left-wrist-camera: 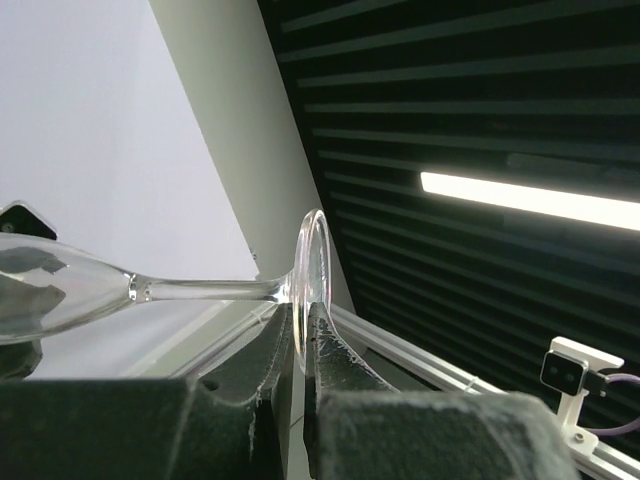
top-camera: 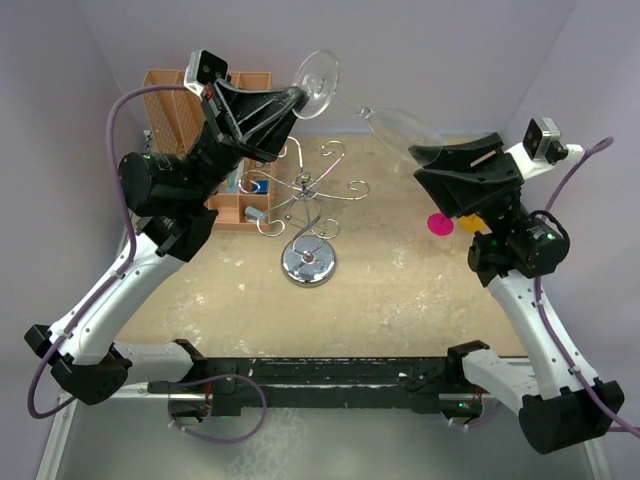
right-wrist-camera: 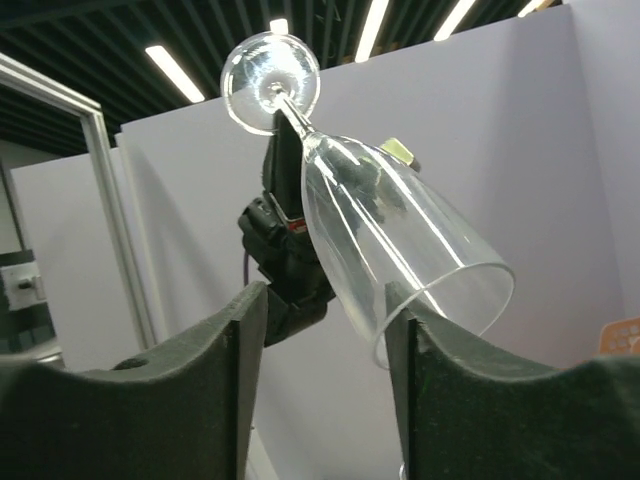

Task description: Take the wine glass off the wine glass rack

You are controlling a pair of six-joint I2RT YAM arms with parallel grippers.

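Nearest the arm bases, the wine glass rack (top-camera: 310, 200) is standing upright on the sandy table (top-camera: 400, 290), its round chrome base (top-camera: 308, 264) sitting flat and its curled wire arms carrying nothing. To its right, a pink disc (top-camera: 438, 223) is lying on the table, just under the right arm. Farther back and higher, the wine glass (top-camera: 395, 125) is hanging on its side in the air, clear of the rack. The left gripper (left-wrist-camera: 302, 328) is clenching the rim of the glass's foot (top-camera: 318, 82) between its fingers. The right gripper (right-wrist-camera: 327, 292) is half open and closing, its fingers bracketing the bowl (right-wrist-camera: 400, 250), with one finger showing a gap from the glass. At the far left, an orange slotted organizer (top-camera: 170, 95) is sitting behind the left arm.
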